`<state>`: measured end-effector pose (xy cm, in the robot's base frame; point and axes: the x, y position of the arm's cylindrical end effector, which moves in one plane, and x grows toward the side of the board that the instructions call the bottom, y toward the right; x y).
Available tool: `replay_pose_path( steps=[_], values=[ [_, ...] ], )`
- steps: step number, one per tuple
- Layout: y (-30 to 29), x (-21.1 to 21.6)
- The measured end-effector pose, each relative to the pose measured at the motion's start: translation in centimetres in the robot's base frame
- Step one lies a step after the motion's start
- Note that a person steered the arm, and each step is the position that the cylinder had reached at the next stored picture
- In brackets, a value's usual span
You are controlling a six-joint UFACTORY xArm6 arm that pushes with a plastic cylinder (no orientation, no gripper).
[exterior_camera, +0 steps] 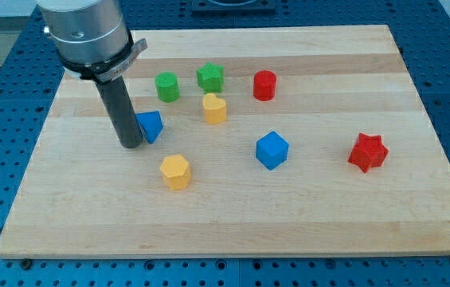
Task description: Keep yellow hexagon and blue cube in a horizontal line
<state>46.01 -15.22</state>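
Note:
The yellow hexagon [175, 171] lies on the wooden board [232, 223], left of the middle and toward the view's bottom. The blue cube [271, 150] lies to its right and slightly higher in the view. My tip [131, 145] rests on the board at the view's left, touching or just beside the left side of a blue triangular block [150, 125]. The tip is up and to the left of the yellow hexagon, a short gap away, and far left of the blue cube.
A second yellow block [215, 108] sits above the middle. A green cylinder [167, 86] and a green star [210, 77] lie toward the view's top. A red cylinder [264, 84] is right of them. A red star [368, 152] lies at the right.

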Motion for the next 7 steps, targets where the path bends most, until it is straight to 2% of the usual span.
replay_pose_path(
  steps=[2,3,4,5,6,7],
  values=[
    [2.4,-1.7],
    [0.6,7.2],
    [1.4,13.7],
    [6.5,10.0],
    [7.3,4.1],
    [8.5,5.3]
  ],
)
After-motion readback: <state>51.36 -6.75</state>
